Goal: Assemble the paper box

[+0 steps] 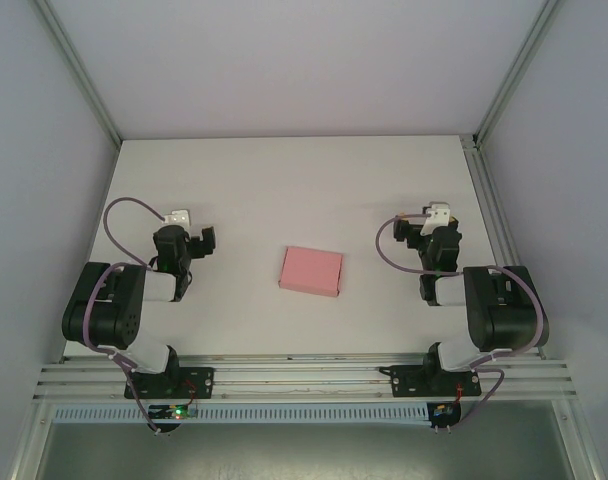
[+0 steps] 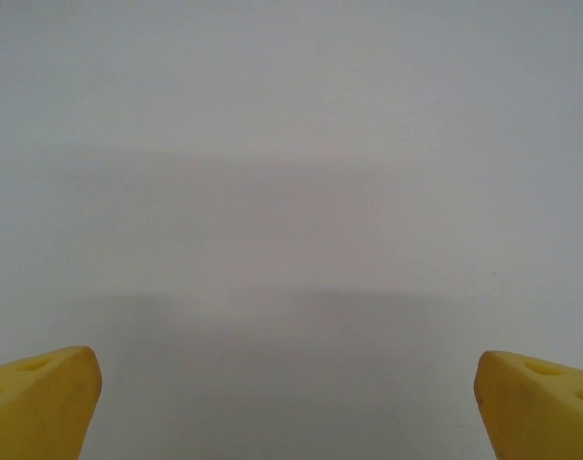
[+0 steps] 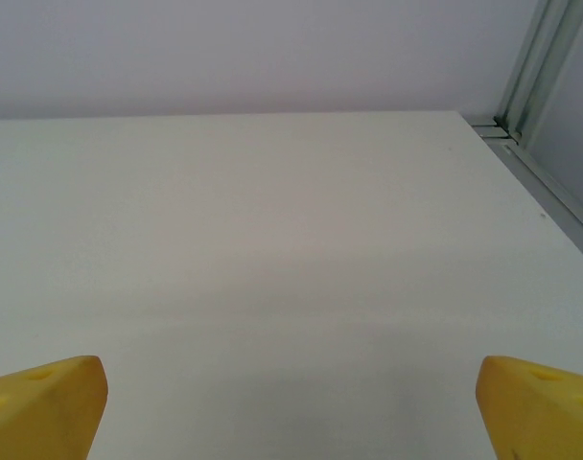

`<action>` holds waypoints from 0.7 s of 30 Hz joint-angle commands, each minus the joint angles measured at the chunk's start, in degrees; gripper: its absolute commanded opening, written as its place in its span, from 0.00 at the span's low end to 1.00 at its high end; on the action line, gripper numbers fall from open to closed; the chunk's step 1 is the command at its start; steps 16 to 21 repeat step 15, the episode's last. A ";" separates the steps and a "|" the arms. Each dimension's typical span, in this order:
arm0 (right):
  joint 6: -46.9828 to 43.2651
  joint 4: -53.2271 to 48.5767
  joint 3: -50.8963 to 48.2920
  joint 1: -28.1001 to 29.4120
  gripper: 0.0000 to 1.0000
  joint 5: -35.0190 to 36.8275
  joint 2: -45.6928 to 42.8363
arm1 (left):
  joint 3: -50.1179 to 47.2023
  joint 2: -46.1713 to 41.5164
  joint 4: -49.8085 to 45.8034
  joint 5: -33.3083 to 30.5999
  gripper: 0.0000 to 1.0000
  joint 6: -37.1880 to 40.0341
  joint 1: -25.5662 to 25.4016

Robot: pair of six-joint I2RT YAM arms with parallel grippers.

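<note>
The paper box [image 1: 311, 270] is a pink rectangular piece lying flat in the middle of the white table [image 1: 284, 180]. My left gripper [image 1: 184, 238] hovers to its left, about a hand's width away and not touching it. In the left wrist view the left gripper [image 2: 287, 383] is open, its yellow fingertips [image 2: 42, 393] far apart over a bare white surface. My right gripper [image 1: 432, 232] sits to the right of the box, also apart from it. The right gripper [image 3: 291, 388] is open too, with nothing between its yellow fingertips [image 3: 47, 398].
Pale walls close the table on three sides, with aluminium frame posts [image 1: 494, 110] at the back corners. A metal rail [image 3: 546, 187] runs along the table's right edge. Both arm bases are bolted to the slotted rail [image 1: 304, 378] at the near edge.
</note>
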 commanded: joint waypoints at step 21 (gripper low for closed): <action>-0.99 -0.02 0.44 0.71 0.98 -1.28 -0.52 | 0.32 -0.35 4.32 0.09 1.00 1.50 0.62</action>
